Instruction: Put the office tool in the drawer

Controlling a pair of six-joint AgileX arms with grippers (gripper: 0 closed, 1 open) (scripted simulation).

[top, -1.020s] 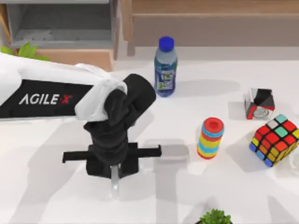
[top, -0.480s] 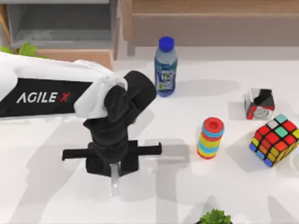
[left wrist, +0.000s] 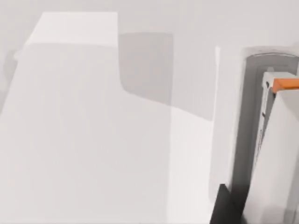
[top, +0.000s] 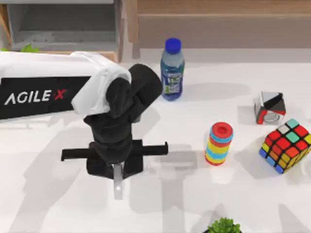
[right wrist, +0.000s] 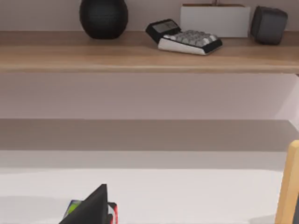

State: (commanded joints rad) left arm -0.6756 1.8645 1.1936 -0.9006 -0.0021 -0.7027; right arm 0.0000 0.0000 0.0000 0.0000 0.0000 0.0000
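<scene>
One office tool [top: 117,183] clamped in left fingers [top: 117,171] | bare table [top: 58,204] around | drawer [top: 63,29] well apart

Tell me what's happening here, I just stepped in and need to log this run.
The left arm reaches out over the white table, its gripper pointing down and shut on the office tool, a slim silvery bar whose end sticks out below the fingers. The drawer stands open at the table's back left, with nothing visible inside. A bottle, a coloured ring stack and two cubes sit untouched to the right.
</scene>
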